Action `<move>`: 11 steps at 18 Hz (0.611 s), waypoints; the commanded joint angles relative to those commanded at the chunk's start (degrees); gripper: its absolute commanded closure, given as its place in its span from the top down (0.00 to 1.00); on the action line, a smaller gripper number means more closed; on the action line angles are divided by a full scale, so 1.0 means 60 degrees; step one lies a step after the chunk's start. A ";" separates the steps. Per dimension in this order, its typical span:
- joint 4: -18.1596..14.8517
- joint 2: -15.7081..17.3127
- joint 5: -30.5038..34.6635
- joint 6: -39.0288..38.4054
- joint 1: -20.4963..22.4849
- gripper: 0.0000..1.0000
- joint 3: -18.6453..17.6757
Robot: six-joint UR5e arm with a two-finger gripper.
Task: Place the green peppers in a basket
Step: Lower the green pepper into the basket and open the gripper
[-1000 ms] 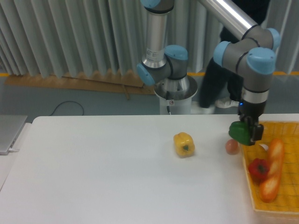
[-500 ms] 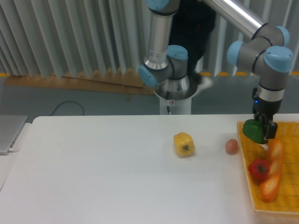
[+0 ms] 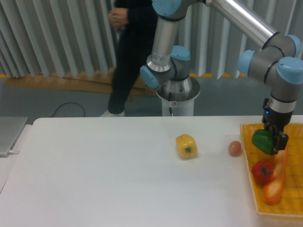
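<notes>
The green pepper point(image 3: 263, 141) hangs in the air above the left part of the yellow-orange wicker basket point(image 3: 251, 189) at the right edge of the table. My gripper point(image 3: 271, 140) points down and is shut on the green pepper; its dark fingers show on the pepper's right side. Below the pepper, inside the basket, lie a red pepper point(image 3: 262, 171) and a long bread roll point(image 3: 275, 182).
A yellow bell pepper point(image 3: 186, 146) sits near the middle of the white table. A small brownish egg-like object point(image 3: 235, 148) lies just left of the basket. A person walks behind the table near the robot base point(image 3: 177, 97). A grey laptop edge point(image 3: 9, 135) is at far left.
My gripper has carried the green pepper rightward, from left of the basket's edge to over the basket. The person behind has walked from right to left.
</notes>
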 joint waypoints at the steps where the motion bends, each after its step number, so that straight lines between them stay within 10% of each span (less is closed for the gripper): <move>1: 0.0000 0.0000 0.0000 -0.0014 0.0000 0.48 0.0000; 3: 0.0044 -0.0030 0.0000 -0.0014 -0.0015 1.00 0.0000; 11: 0.0161 0.0073 -0.0527 -0.0161 -0.0102 1.00 0.0059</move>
